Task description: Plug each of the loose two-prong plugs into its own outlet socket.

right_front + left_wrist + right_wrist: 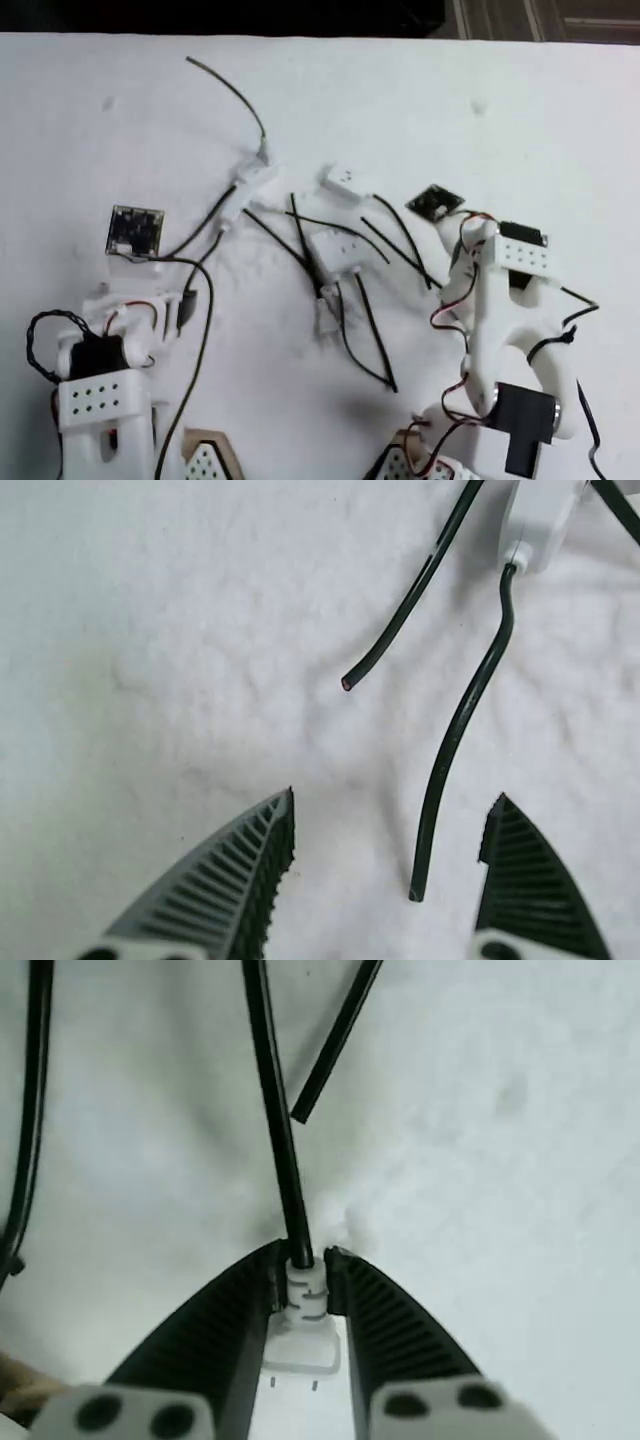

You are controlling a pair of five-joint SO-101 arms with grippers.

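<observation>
My right gripper [303, 1260] is shut on a white two-prong plug [300, 1332]. The plug's black cord [275, 1130] runs straight out from between the fingertips over the white cloth. In the high view this gripper [452, 283] sits at the right of the table, beside a thin black cord [400, 250]. My left gripper [392, 805] stands open just above the cloth, with the cut end of a black cord [415, 892] between its fingers. That cord leads to a white plug body [540, 520]. Several white plug and socket blocks [335, 245] lie mid-table among tangled cords.
Two small dark circuit boards are my wrist cameras, one on the left arm and one on the right arm [435, 203]. A long black cable [200, 330] trails toward the front edge. The table's far side is bare white cloth [450, 90].
</observation>
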